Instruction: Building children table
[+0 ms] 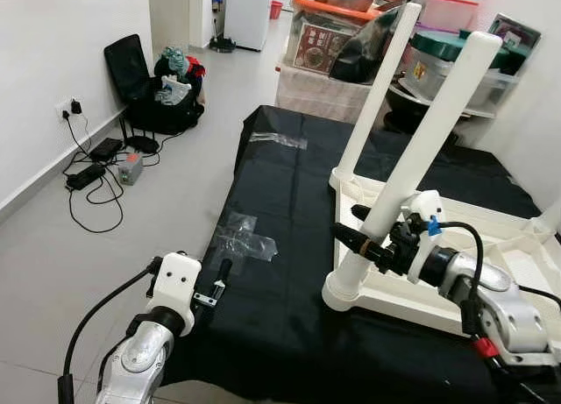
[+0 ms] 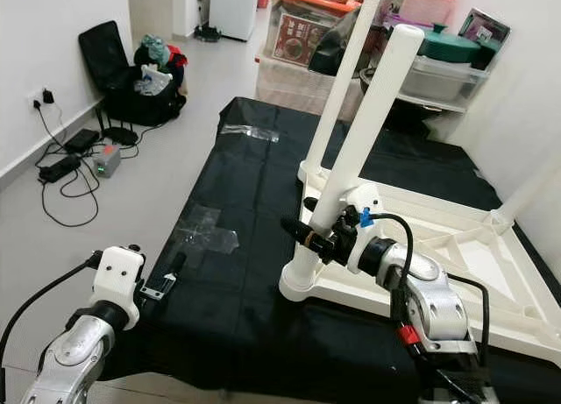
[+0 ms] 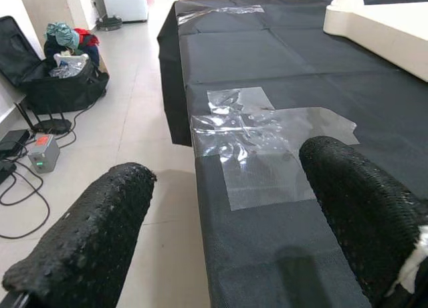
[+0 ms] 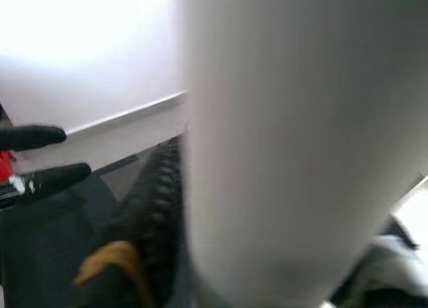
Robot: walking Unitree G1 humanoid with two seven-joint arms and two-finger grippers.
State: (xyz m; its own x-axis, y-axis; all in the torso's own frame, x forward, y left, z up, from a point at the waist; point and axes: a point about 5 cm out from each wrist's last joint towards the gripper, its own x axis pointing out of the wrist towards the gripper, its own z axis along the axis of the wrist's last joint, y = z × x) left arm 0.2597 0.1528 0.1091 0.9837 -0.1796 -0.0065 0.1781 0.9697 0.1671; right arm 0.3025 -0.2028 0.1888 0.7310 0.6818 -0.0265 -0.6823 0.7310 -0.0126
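My right gripper (image 2: 308, 232) clamps the white plastic table leg (image 2: 351, 154); at eight o'clock, my left gripper (image 1: 216, 279) hangs wide apart. I read no writing.

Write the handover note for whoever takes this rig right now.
Right hand: closed around the near white leg, low down, above its corner socket.
Left hand: open, idle over the near edge of the black cloth, holding nothing.
The white tabletop lies upside down on the cloth.
Done: three legs stand upright, the near one, the far leg and one at the right.
Left: seating of the near leg is unconfirmed; the fourth corner is out of frame.
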